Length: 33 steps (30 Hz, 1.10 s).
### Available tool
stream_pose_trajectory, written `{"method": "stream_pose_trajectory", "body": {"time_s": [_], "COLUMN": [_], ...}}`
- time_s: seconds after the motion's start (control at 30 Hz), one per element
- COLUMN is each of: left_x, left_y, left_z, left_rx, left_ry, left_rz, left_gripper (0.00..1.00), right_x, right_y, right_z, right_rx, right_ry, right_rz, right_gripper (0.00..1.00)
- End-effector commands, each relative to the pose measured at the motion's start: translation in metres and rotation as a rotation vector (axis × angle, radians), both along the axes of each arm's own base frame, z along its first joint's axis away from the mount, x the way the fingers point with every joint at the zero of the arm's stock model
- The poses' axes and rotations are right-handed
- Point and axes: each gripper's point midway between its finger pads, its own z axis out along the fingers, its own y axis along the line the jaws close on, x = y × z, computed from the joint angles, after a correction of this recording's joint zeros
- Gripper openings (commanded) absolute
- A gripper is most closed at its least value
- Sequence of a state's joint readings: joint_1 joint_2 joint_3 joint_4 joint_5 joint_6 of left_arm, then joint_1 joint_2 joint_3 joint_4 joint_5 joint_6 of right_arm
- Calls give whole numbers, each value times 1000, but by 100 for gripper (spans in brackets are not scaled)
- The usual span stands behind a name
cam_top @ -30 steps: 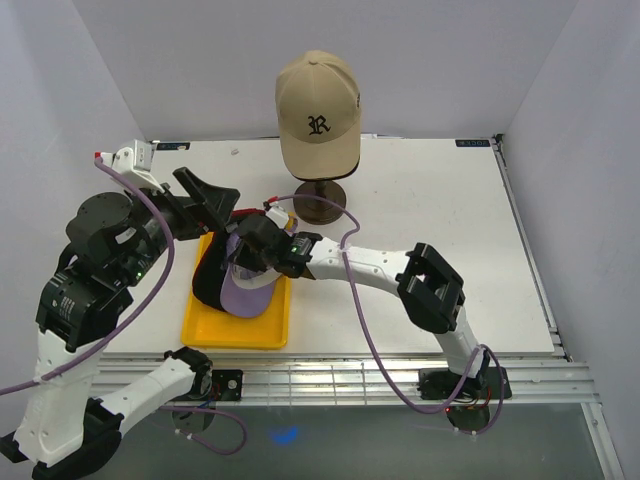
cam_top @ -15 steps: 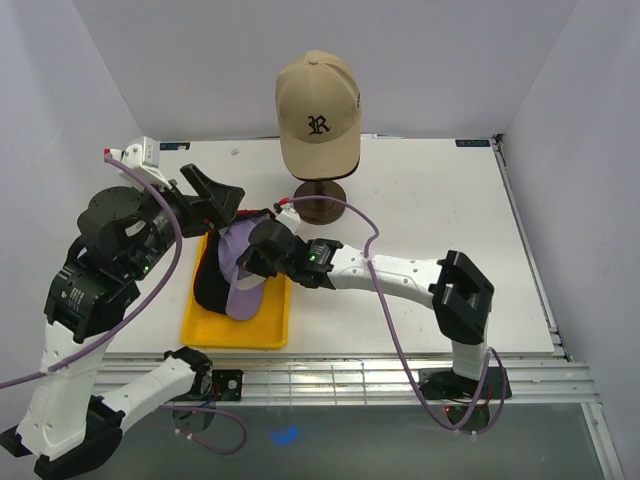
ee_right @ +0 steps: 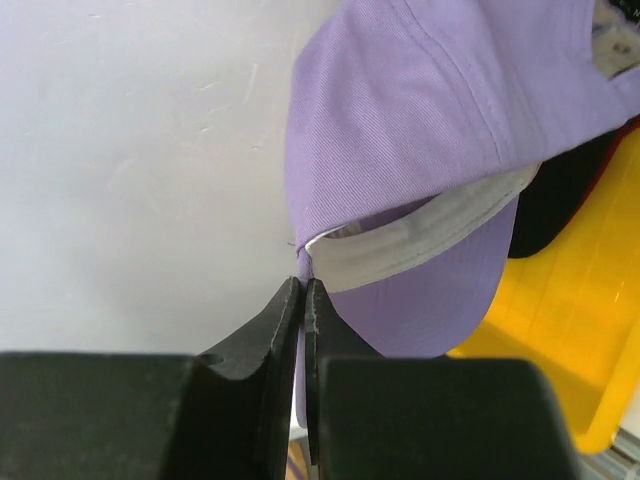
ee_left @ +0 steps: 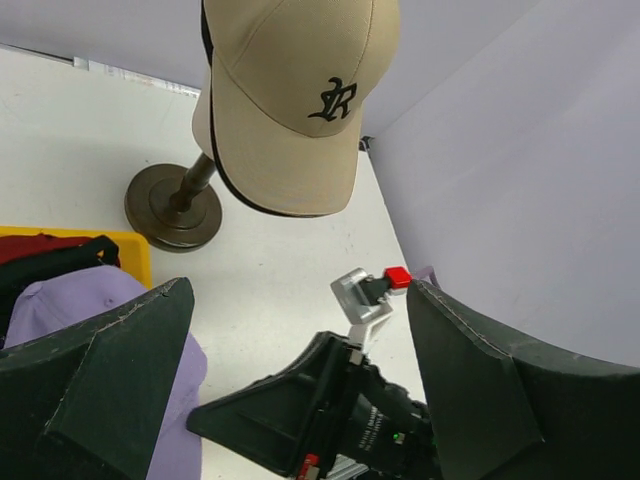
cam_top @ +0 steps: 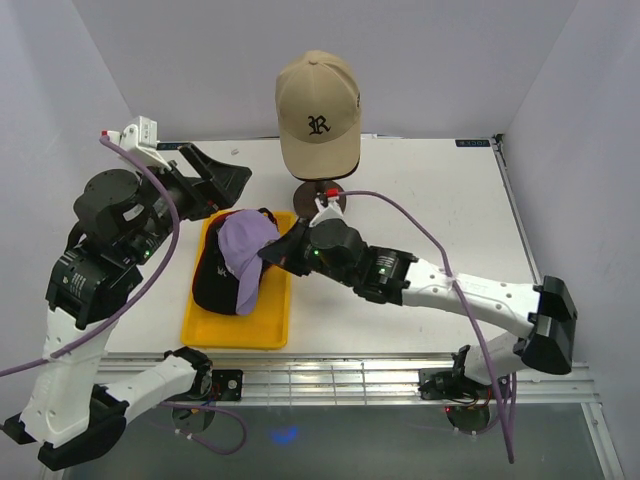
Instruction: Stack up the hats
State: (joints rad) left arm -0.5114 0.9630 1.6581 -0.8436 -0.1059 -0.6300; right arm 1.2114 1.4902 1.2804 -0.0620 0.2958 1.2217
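Pale walls close the white bench (cam_top: 430, 200) on its left, far and right sides; its near edge meets a metal rail.

- Open room: a broad stretch of white surface lies between the right arm and the right wall. The left third is crowded by the yellow tray (cam_top: 235, 335), whose near rim sits close to the bench's near edge.
- Stand (cam_top: 320, 203): dark, round-footed, upper centre of the overhead view, just beyond the tray's far right corner.
- Tan cap (cam_top: 318, 110): on the stand, black R on the front, brim tipped downward.
- Black cap (cam_top: 210, 285): in the tray, left side, partly under the lavender one.
- Lavender cap (cam_top: 243, 250): lifted above the black cap, grey-white inner band showing in the right wrist view.
- Dark red fabric (ee_left: 40, 246): only a sliver shows at the tray's far end.
- Right tool (ee_right: 303, 290): clenched, fingers pinching the lavender cap's fabric edge above the tray's right rim.
- Left tool (cam_top: 225, 185): released, fingers spread wide, hovering above the tray's far end.
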Motion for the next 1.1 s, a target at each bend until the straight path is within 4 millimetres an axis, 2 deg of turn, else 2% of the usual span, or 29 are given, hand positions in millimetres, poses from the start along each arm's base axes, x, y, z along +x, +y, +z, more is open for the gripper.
{"method": "stream_pose_trajectory", "body": {"time_s": [0.0,0.03,0.07,0.1,0.2,0.3,0.4,0.43,0.5,0.53,0.6,0.63,0.7,0.73,0.83,0.9,0.97,1.0,1.07], "left_x": [-5,-7,-7,-11,-14,-13,-16,-14,-20,-19,-26,-27,-34,-36,-41,-43,-49,-48,-50], "left_y": [-1,-1,-1,0,-6,-15,-26,-31,-33,-39,-42,-47,-48,-49,-52,-58,-62,-70,-76], "left_z": [25,29,34,47,61,65,63,55,59,47,49,41,44,44,33,19,17,0,-3], "left_rx": [-63,-72,-80,-100,-138,-174,-215,-217,-263,-266,-310,-317,-353,-361,-372,-379,-415,-415,-459], "left_ry": [-44,-50,-54,-82,-99,-96,-84,-62,-76,-49,-56,-36,-44,-44,-7,25,29,71,83], "left_rz": [-14,-15,-18,-25,-57,-95,-147,-167,-191,-212,-242,-267,-294,-302,-324,-359,-396,-429,-470], "left_gripper": [98,98,98,98,98,98,98,98,98,98,97,96,95,95,95,95,97,98,98], "right_x": [-8,-9,-11,-15,-25,-35,-45,-47,-51,-53,-53,-52,-50,-50,-50,-48,-49,-49,-51], "right_y": [-28,-38,-46,-63,-92,-118,-141,-147,-168,-175,-194,-200,-211,-216,-229,-232,-236,-237,-233], "right_z": [57,46,50,67,78,91,114,113,134,142,163,170,180,193,216,226,244,248,258], "right_rx": [158,148,168,218,286,342,404,395,447,467,515,523,541,566,597,601,640,647,658], "right_ry": [-76,-70,-65,-74,-64,-58,-71,-67,-87,-95,-133,-159,-186,-207,-271,-302,-327,-332,-341], "right_rz": [-15,-26,-39,-53,-70,-72,-63,-64,-81,-87,-119,-132,-162,-170,-192,-208,-212,-210,-194], "right_gripper": [8,8,8,8,8,8,8,8,8,8,8,8,8,8,8,8,8,8,8]}}
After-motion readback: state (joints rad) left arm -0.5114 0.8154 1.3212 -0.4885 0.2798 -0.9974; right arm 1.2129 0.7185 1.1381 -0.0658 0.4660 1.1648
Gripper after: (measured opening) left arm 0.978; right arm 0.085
